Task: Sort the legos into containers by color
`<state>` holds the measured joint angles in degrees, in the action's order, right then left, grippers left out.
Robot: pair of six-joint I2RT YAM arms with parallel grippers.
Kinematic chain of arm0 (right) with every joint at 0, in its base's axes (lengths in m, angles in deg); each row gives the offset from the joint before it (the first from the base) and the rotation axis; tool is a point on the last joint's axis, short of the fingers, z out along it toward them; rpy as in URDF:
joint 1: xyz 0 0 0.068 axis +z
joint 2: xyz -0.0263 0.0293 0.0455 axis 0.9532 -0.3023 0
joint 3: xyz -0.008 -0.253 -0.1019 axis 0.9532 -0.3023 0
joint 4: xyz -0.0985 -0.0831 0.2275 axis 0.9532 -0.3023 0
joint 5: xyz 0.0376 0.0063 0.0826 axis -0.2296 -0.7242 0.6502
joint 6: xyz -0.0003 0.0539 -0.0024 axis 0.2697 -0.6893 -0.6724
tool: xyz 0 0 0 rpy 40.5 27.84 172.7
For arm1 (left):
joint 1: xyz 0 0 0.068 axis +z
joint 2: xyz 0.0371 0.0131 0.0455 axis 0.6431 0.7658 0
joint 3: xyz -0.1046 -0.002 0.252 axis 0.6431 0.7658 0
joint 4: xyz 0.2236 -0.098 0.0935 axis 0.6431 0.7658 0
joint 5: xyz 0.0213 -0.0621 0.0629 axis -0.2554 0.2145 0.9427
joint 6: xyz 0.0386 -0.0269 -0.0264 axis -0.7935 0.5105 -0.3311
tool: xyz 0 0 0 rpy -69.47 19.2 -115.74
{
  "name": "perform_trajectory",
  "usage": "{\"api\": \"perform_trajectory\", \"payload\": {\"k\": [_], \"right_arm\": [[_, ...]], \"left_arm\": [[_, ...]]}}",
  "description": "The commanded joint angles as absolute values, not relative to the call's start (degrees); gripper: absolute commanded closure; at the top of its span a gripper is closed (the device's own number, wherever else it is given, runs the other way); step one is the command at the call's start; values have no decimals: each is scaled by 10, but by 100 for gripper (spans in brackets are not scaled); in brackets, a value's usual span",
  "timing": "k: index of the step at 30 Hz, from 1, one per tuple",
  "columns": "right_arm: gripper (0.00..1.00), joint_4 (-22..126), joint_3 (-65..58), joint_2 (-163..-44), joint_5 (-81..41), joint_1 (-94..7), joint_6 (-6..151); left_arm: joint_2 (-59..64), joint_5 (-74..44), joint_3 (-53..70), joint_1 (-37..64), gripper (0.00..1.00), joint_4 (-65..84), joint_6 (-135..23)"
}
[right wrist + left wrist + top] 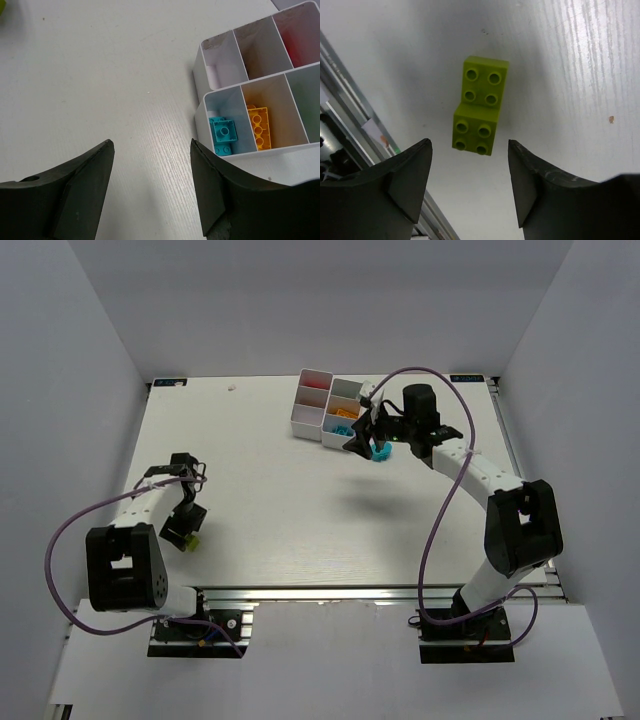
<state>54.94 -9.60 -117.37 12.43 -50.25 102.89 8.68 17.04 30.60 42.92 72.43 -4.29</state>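
Observation:
A lime two-brick stack lies on the white table just ahead of my open, empty left gripper; in the top view this gripper hovers over the lime brick at the near left. The white containers stand at the far middle. My right gripper is open and empty beside their near corner; a cyan brick and an orange-yellow brick lie in adjacent bins, and red shows in a far bin. In the top view a cyan piece shows under the right gripper.
The aluminium rail at the table's near edge runs close to the left of the lime stack. At least one far bin is empty. Grey walls enclose the table on three sides.

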Motion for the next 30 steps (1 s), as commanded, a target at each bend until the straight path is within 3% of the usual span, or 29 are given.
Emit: {"api": "perform_trajectory", "payload": {"k": [1, 10, 13, 16, 20, 26, 30], "right_arm": [[32, 555, -94, -1167, 144, -509, 1020], [33, 540, -96, -1159, 143, -516, 1019], [33, 535, -95, -1156, 139, -517, 1023], [33, 528, -94, -1152, 140, -519, 1026], [34, 506, -90, -1150, 153, -520, 1027], [37, 496, -68, -1172, 207, -514, 897], [39, 468, -36, -1200, 249, -495, 759]], "left_arm": [[80, 166, 321, 437, 29, 673, -55], [78, 159, 354, 447, 47, 627, -65], [75, 152, 356, 448, 65, 623, -66], [58, 142, 348, 448, 77, 623, -72], [22, 60, 318, 446, 99, 604, -100], [-45, -153, 315, 428, 100, 475, -117], [-83, -290, 370, 392, 100, 251, -89]]}}
